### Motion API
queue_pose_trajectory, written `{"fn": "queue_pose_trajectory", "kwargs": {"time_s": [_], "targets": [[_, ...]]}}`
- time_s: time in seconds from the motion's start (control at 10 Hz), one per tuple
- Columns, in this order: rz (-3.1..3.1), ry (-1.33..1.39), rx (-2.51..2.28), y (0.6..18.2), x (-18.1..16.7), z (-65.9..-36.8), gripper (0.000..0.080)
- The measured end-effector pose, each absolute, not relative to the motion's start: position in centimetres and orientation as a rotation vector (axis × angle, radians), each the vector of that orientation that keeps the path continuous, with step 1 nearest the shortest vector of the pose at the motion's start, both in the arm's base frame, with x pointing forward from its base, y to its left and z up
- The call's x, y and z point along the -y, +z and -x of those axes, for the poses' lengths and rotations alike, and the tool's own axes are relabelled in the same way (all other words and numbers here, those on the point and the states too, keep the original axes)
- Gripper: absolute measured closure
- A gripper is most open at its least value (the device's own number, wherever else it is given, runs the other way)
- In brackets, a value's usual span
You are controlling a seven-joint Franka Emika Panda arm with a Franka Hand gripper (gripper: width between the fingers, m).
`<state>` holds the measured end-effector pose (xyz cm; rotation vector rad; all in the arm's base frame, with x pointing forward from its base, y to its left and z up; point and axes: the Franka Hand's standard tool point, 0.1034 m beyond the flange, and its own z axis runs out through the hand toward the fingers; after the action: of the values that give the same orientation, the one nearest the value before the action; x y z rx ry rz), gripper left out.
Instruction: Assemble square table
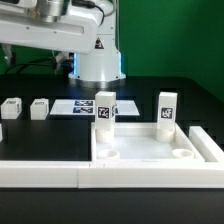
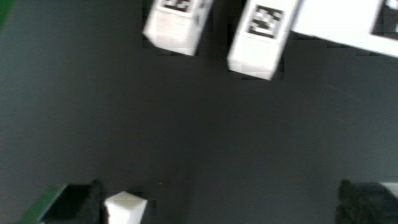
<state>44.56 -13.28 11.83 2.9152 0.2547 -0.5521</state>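
Observation:
The square table slab (image 1: 150, 150) lies at the front on the exterior view's right, rim up. Two white tagged legs (image 1: 106, 110) (image 1: 167, 108) stand upright at its far corners. Two more legs (image 1: 12, 107) (image 1: 39, 108) lie loose on the black table at the exterior view's left. The wrist view shows two tagged legs (image 2: 175, 25) (image 2: 260, 40) well away from my gripper (image 2: 222, 203). The gripper is open, its dark fingers (image 2: 71, 205) wide apart with nothing between them. A small white piece (image 2: 125, 208) shows beside one finger; I cannot tell what it is.
The marker board (image 1: 80, 107) lies flat right of the loose legs, in front of the robot base (image 1: 97, 60). A long white rail (image 1: 45, 165) runs along the front and joins the slab's side. The arm (image 1: 55, 15) hangs high at the back left.

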Motion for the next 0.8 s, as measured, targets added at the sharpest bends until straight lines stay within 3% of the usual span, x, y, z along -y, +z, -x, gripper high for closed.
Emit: {"fn": "queue_pose_trajectory", "kwargs": {"time_s": [0.5,0.8], "targets": [[-2.923,-0.548,-0.086,11.6,12.7,-44.4,0.0150],[-3.033,-0.828,-0.008,8.6,13.3,-42.2,0.0150]]}}
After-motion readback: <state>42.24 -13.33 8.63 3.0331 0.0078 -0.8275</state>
